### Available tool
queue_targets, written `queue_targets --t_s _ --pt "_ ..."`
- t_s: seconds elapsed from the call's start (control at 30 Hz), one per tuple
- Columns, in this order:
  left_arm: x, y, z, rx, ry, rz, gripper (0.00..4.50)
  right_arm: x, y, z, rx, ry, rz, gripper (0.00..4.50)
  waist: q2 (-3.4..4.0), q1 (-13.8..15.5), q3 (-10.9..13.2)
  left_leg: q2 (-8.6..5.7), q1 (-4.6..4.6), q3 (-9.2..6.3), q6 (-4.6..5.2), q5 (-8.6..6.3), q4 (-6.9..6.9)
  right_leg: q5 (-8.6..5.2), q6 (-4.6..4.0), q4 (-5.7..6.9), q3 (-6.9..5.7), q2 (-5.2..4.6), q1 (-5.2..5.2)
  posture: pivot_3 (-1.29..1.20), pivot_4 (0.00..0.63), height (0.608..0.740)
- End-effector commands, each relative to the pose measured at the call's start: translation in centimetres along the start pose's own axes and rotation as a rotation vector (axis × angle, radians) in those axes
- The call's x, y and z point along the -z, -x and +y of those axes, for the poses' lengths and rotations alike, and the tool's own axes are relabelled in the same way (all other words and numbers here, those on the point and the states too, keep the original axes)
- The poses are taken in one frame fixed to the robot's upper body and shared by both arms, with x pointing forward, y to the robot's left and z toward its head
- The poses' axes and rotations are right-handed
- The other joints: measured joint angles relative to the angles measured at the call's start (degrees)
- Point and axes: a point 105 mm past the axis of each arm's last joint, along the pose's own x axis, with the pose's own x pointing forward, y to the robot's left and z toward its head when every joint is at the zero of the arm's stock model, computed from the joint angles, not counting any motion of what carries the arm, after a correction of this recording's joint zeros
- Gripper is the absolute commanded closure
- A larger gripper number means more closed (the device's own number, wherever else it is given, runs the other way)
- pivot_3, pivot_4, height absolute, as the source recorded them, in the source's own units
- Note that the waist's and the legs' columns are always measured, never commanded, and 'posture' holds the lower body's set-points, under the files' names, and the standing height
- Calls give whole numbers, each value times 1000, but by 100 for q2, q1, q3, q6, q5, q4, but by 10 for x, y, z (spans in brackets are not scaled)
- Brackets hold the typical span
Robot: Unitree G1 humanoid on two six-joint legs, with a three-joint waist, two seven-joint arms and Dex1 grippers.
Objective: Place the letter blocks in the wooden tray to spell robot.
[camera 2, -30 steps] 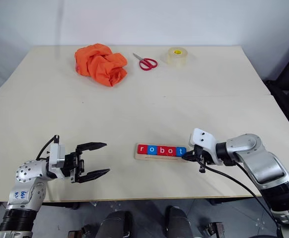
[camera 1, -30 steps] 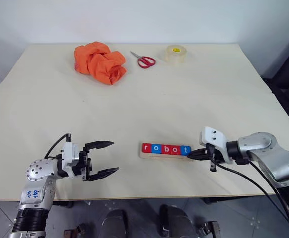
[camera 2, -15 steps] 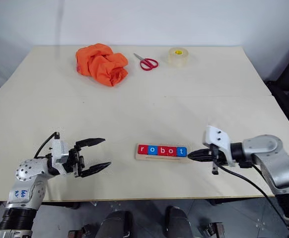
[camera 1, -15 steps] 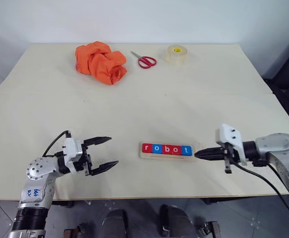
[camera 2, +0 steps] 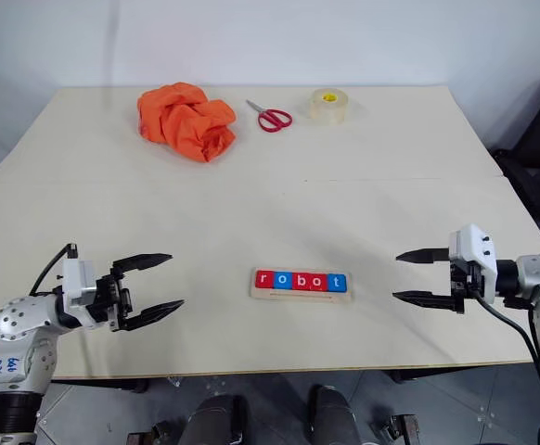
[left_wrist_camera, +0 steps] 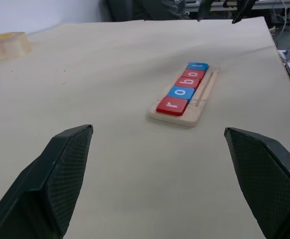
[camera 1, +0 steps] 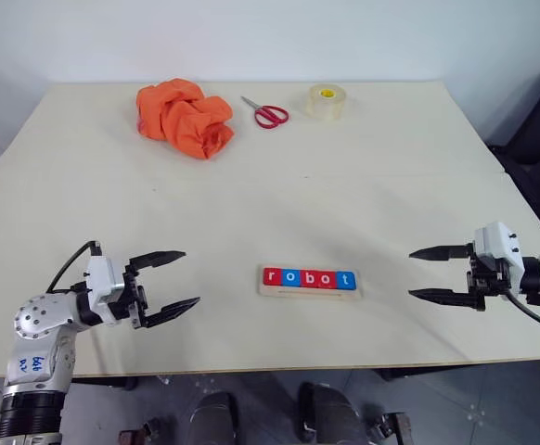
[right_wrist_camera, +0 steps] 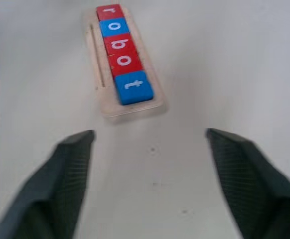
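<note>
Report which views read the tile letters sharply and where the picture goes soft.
Left wrist view: letter blocks crisp, fingers sharp enough to show mesh. Right wrist view: wooden tray slightly soft, letters legible, fingers blurred. Left eye view: even light, faint shadows.

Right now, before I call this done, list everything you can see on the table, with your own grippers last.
blocks: five, red r, blue o, red b, red o, blue t, in a row on the tray, spelling robot
tray: one, pale wood, near middle of the table
cloth: one, orange, crumpled, far left of the table
scissors: one pair, red handles, far edge, between cloth and tape
tape: one roll, clear with yellow core, far edge, right of the scissors
table: one, pale cream
left gripper: black fingers, open, holding nothing, left of the tray, apart from it
right gripper: black fingers, open, holding nothing, right of the tray, apart from it
</note>
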Motion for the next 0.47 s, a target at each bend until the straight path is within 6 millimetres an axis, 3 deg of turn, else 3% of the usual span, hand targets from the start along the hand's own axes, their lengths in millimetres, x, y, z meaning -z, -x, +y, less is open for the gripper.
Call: queue_targets --t_s 0.03,0.17,0.23,0.47 --pt "-6 7 4 -28 -10 -35 0 -20 10 1 -43 35 -111 41 0 9 0 0 0 0 0 0 1 0 0 0 0 -1 0 0 150 740" --pt "-4 8 5 -32 5 -43 0 -17 10 -2 -39 45 -83 41 0 5 0 -1 0 -1 0 0 2 0 0 1 0 -2 1 0 150 740" --pt "-6 8 6 -36 10 -57 0 -31 11 0 -49 28 -212 41 1 6 0 0 0 -1 -1 0 1 0 0 2 0 -1 0 0 150 740" --pt "-10 8 10 -40 7 -84 0 -22 12 -1 -55 22 -142 41 1 7 0 0 0 0 -1 1 2 0 0 3 0 -2 0 0 150 740"
